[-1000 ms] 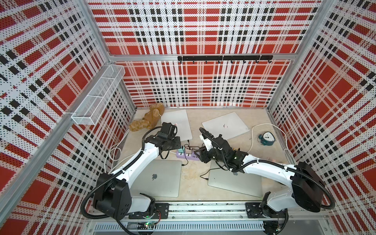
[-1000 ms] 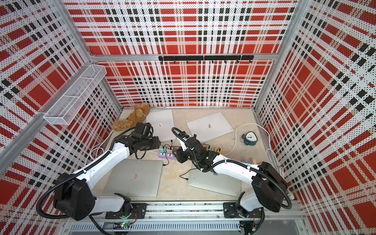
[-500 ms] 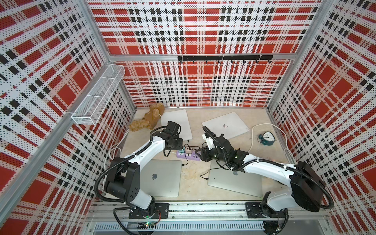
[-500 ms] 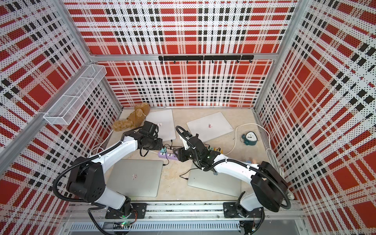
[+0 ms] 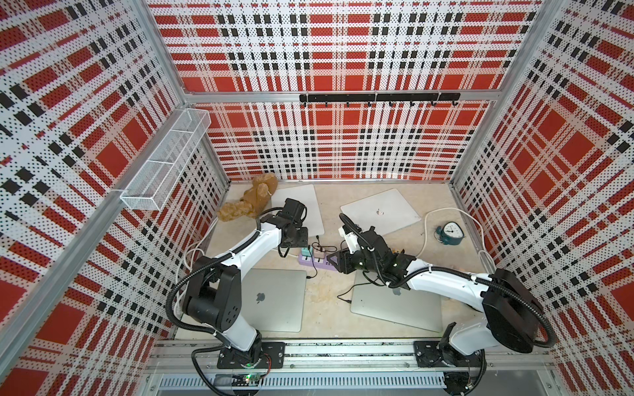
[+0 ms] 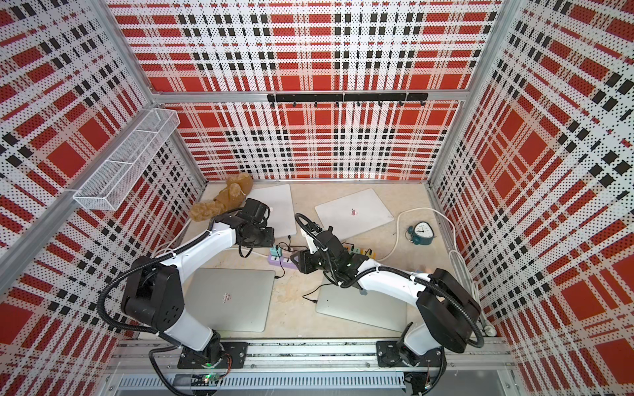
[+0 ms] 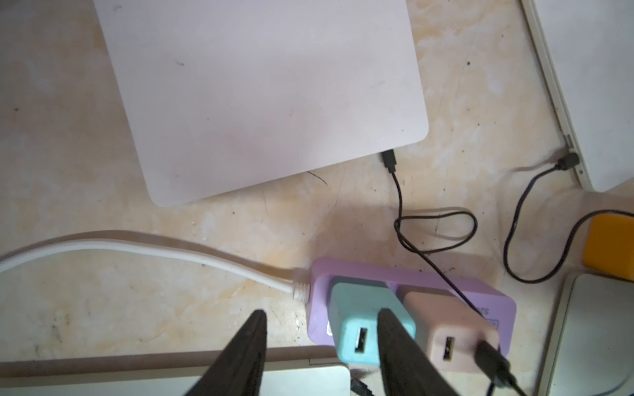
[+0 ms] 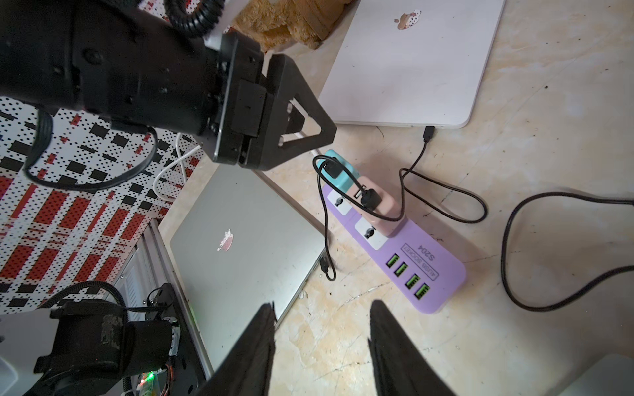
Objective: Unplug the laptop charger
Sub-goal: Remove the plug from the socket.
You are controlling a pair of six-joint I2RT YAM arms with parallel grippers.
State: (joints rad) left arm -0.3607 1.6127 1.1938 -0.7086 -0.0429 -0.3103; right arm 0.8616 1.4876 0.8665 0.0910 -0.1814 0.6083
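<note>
A purple power strip [image 5: 317, 263] [image 8: 404, 250] lies mid-table with a teal charger [image 7: 363, 319] [image 8: 338, 171] and a pink charger [image 7: 446, 325] [image 8: 380, 209] plugged in side by side. Black cables run from both chargers toward the laptops. My left gripper [image 7: 320, 329] [image 5: 302, 240] is open just above the strip's cord end. One of its fingers [image 7: 394, 343] is in front of the teal charger and the other is off to the side, gripping nothing. My right gripper [image 8: 322, 319] [image 5: 334, 262] is open over bare table at the strip's USB end.
Several closed laptops surround the strip: white ones at the back [image 5: 303, 205] [image 5: 380, 212], silver ones in front [image 5: 274, 298] [image 5: 394, 305]. A teddy bear [image 5: 250, 202] lies back left and a teal clock [image 5: 451, 233] at right. An orange block [image 7: 610, 247] lies by the strip.
My left arm has swung in and its gripper has shifted right toward the strip's teal charger. The right arm has barely moved.
</note>
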